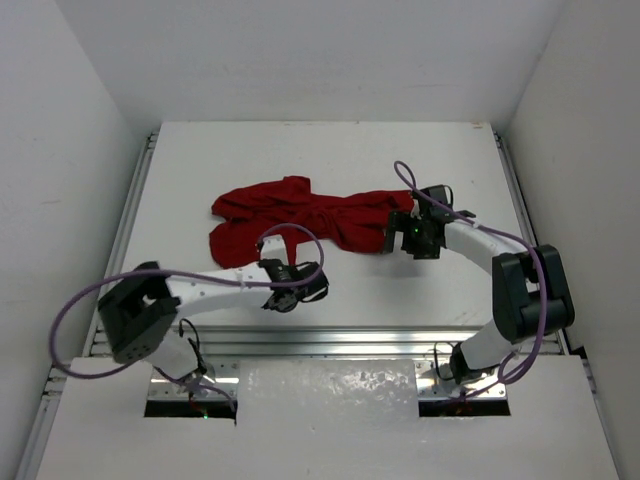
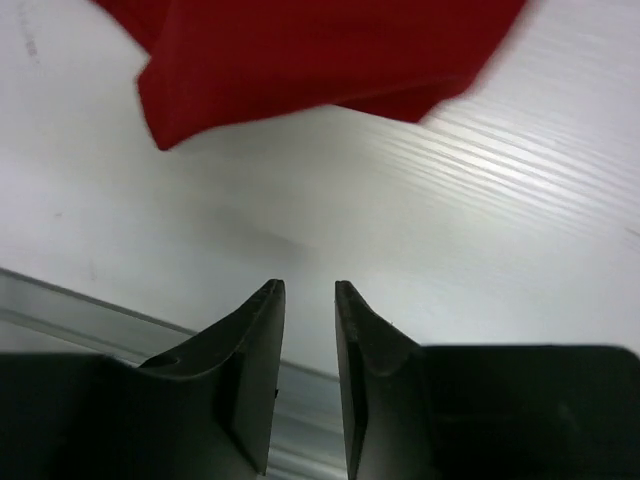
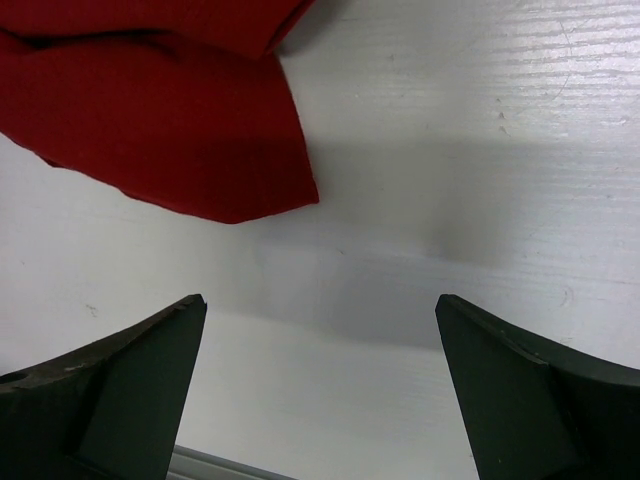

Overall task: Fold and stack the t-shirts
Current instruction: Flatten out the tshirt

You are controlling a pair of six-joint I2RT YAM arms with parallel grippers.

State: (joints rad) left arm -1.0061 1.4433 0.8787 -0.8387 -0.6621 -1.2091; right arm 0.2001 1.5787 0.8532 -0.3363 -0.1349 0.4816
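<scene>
Across the middle of the white table point(image 1: 330, 150) I see the plain dark red short-sleeved cloth t-shirt point(image 1: 300, 222) lying crumpled and unfolded. It is stretched out from left to right, with a broader bunch of cloth at its left end and a narrower part running to the right. It rests wholly on the table and neither arm has hold of it.

My left gripper point(image 1: 300, 285) hangs over bare table on the near side of the shirt, close to its near edge but apart from it. From the left wrist camera, the left gripper point(image 2: 308, 290) has its two dark fingers only a narrow slit apart, with nothing between them. The red cloth point(image 2: 300, 50) lies ahead across the top of that view, and the silver metal rail point(image 2: 60, 310) at the table's near edge shows lower left.

My right gripper point(image 1: 400, 232) sits at the shirt's right end, just beside the cloth. From the right wrist camera, the right gripper point(image 3: 320, 305) is spread wide and holds nothing. A rounded fold of the shirt point(image 3: 150, 120) lies ahead and to the left of the fingers, with bare table between them.
</scene>
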